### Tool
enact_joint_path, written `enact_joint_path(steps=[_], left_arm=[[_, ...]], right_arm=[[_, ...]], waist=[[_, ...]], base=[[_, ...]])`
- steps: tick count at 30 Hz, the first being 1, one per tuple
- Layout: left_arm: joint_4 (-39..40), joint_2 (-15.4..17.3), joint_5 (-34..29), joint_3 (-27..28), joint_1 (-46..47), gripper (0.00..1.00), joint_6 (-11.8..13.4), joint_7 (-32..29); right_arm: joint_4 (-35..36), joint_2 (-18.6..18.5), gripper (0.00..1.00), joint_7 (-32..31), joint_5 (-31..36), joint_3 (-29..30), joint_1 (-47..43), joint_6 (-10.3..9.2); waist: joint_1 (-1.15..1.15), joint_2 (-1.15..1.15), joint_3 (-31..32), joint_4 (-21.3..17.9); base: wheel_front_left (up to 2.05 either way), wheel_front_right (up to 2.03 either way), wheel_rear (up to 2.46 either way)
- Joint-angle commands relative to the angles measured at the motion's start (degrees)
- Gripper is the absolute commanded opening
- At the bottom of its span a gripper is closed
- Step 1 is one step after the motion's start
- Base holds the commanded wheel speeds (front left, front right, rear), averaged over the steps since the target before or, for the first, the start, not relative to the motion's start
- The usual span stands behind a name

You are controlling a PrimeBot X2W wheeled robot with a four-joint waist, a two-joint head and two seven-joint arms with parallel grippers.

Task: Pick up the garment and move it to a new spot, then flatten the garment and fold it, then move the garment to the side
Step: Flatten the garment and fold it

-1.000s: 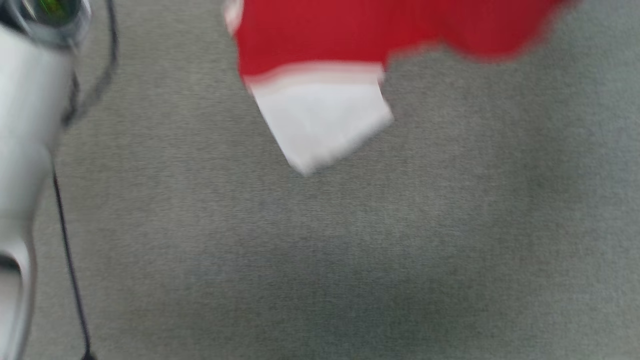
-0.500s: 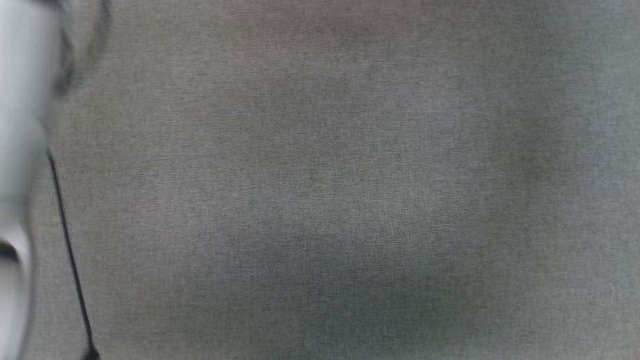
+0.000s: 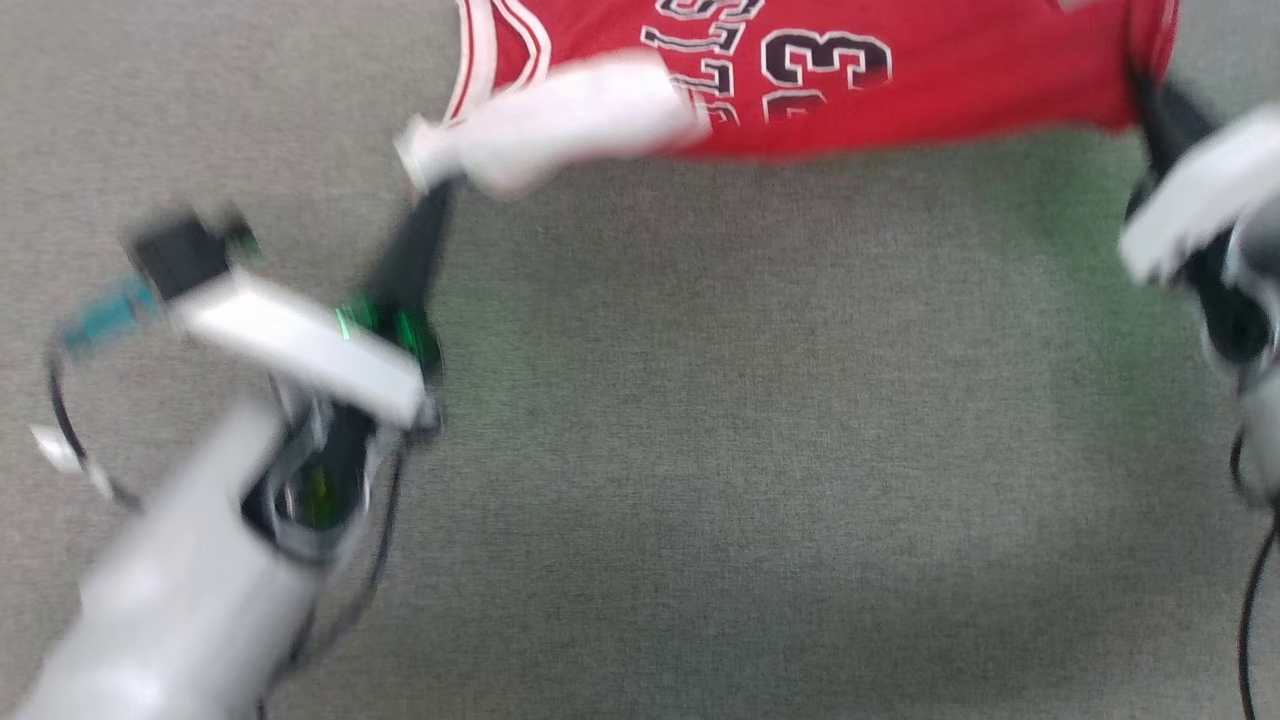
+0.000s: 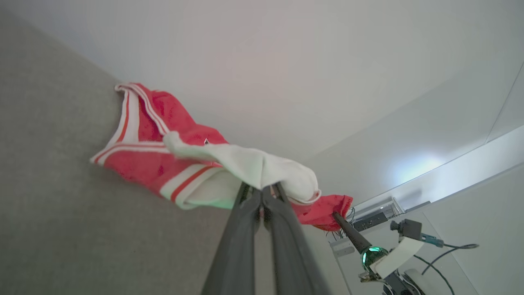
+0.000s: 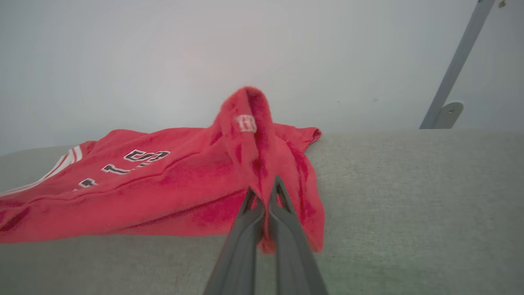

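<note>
Both sets of jaws are clamped shut on the garment [image 3: 900, 90]! The left gripper [image 4: 262, 191] pinches a white fold [image 4: 254, 166] at its left end, and the right gripper [image 5: 264, 193] bites a red corner at its right end. The cloth stretches between them across the far part of the grey surface [image 3: 700, 450], with the number 23 [image 3: 825, 60] facing up.

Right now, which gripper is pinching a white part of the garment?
The left gripper: shut on the white panel of the garment; the right gripper grips plain red fabric.
</note>
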State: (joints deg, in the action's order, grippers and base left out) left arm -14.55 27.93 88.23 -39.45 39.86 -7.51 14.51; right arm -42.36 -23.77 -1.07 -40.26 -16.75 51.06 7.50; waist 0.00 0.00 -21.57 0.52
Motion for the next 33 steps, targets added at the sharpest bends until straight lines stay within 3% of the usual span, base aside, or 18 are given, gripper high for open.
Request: enact_joint_path(steps=[1,7,15,23,28,33], left_arm=[[1.46,1.08,-0.33,-0.09,-2.87,0.00,0.06,0.31],[9.13,5.15,-2.04,-2.14,-15.98,0.00,0.06,0.69],[18.11,8.54,-4.96,2.05,-29.80,0.00,0.06,0.79],[24.80,11.26,-8.97,4.59,-38.43,0.00,0.06,0.81],[25.18,10.71,-9.40,4.63,-33.92,0.00,0.06,-1.10],[22.26,9.69,-9.39,4.69,-27.08,0.00,0.14,-4.54]], right_arm=[[1.97,-0.62,0.00,-0.61,-1.29,-0.57,-2.85,-0.02],[12.75,-5.13,0.00,-3.43,-5.83,0.67,-18.20,-0.02],[27.38,-7.73,0.00,-7.55,-5.52,9.00,-37.48,-0.03],[42.00,-3.34,0.00,-14.50,-1.50,20.53,-50.45,-0.03],[46.98,0.98,0.00,-18.38,0.78,24.82,-51.21,-0.03],[48.08,3.09,0.00,-20.32,2.60,25.58,-48.54,-0.02]], waist=[[0.00,0.00,1.03,0.52],[0.00,0.00,3.18,1.59],[0.00,0.00,4.31,2.70],[0.00,0.00,3.45,2.47],[0.00,0.00,2.99,2.12],[0.00,0.00,2.18,1.41]], base=[[0.00,0.00,0.00],[0.00,0.00,0.00],[0.00,0.00,0.00],[0.00,0.00,0.00],[0.00,0.00,0.00],[0.00,0.00,0.00]])
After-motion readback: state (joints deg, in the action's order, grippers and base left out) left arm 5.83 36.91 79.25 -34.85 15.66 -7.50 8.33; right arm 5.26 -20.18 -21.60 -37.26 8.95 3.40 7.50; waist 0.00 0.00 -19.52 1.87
